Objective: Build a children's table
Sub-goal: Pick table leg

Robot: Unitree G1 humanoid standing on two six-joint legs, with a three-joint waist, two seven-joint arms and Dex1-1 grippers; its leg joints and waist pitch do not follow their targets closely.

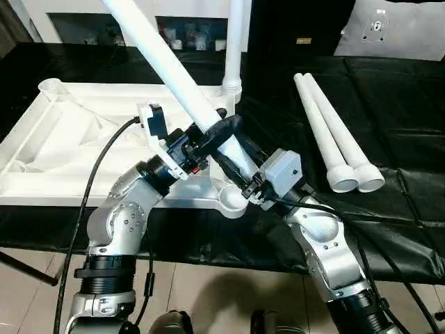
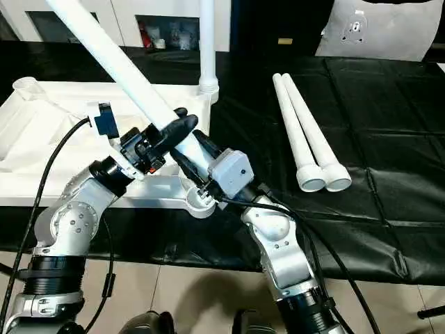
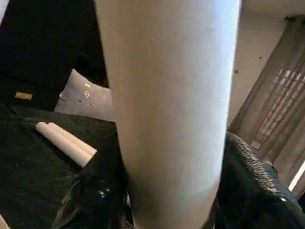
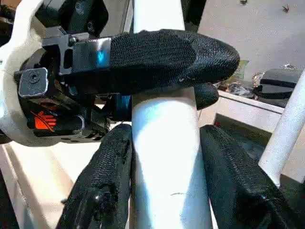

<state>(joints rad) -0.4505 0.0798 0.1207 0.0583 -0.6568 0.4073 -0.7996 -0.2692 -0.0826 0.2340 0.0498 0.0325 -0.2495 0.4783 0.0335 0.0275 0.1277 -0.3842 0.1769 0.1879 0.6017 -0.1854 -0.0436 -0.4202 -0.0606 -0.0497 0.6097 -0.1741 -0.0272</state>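
The children's table top point(image 1: 83, 191) lies upside down on the black-covered bench, ribs up. One white leg point(image 1: 235, 42) stands upright in its far right corner socket. A second leg point(image 1: 160, 49) leans up and to the left, its lower end at the near right socket point(image 1: 233, 202). My left gripper point(image 1: 224, 129) is shut across this leg partway up. My right gripper point(image 1: 226, 158) is shut on the same leg just below, close above the socket. In the right wrist view its fingers point(image 4: 102, 186) flank the tube, and the left gripper's finger point(image 4: 162, 52) crosses it.
Two loose white legs point(image 1: 334, 136) lie side by side on the black cover to the right. A white pillow-like pad point(image 1: 393, 28) sits at the back right, and a white cabinet point(image 1: 83, 21) stands behind the top. The bench's near edge runs just below the top.
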